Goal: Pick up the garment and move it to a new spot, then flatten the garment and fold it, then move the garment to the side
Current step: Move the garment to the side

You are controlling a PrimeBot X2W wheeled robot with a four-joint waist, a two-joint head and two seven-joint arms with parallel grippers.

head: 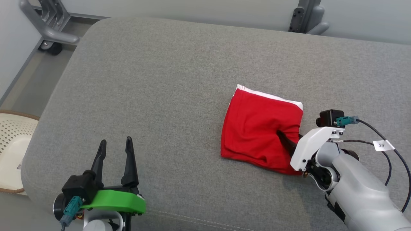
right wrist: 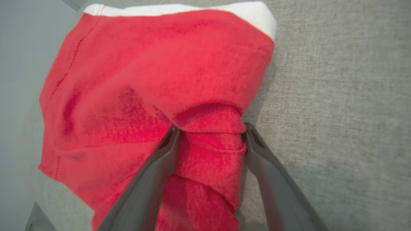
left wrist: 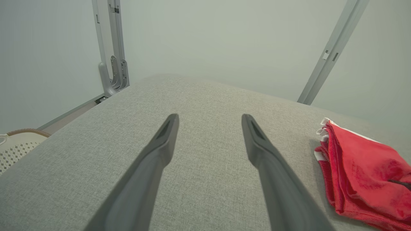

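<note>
Your right gripper (right wrist: 212, 128) is the nearer one: its jaws stand wide apart, straddling a raised fold of the red garment (head: 257, 125) at its 4 o'clock corner, not yet pinching it. The garment lies folded on the grey cushion (head: 160, 80), white band along its 12 o'clock edge. Your left gripper (head: 116, 140) hovers spread wide and empty, the garment well apart at its 2 o'clock. Bare cushion runs toward 10 o'clock; a pale basket (head: 13, 138) sits off the 9 o'clock edge
</note>
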